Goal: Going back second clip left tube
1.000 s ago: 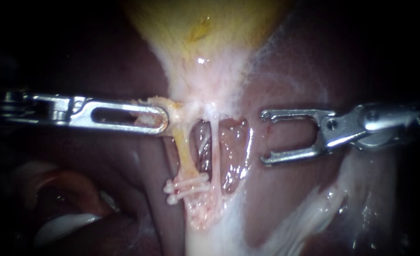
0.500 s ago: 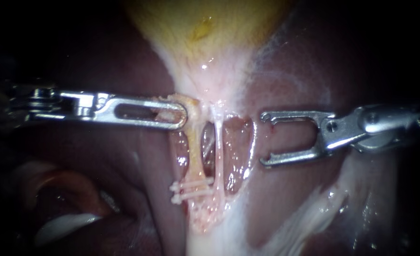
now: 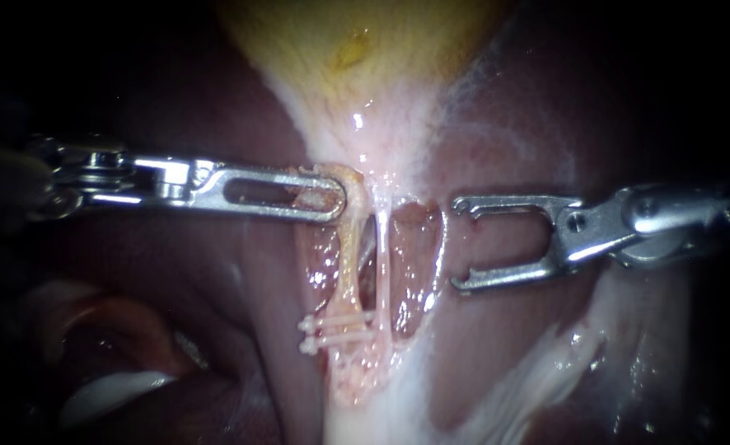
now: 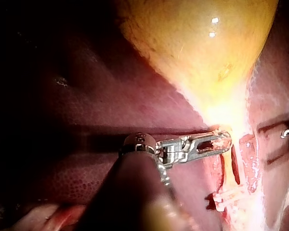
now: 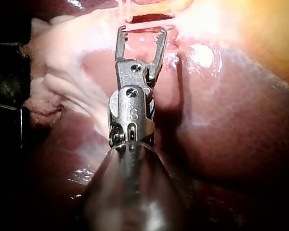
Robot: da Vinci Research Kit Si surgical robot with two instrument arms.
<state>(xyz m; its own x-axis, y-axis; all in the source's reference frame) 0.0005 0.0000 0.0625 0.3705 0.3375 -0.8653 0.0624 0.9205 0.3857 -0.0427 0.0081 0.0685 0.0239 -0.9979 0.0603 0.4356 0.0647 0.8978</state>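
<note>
While left instrument clamps left tube, right instrument wide open, clear of the clips.

Left instrument and right instrument gleam as polished metal, the liver wet and glossy

No word, label, brand, number or sign can be read anywhere, save the letters IS on the right instrument. The liver, the gallbladder, the left tube and the two clips on it carry no writing. The only markings are small stamped marks, seen in the wrist views, one on each instrument, at its hinge housing.
</note>
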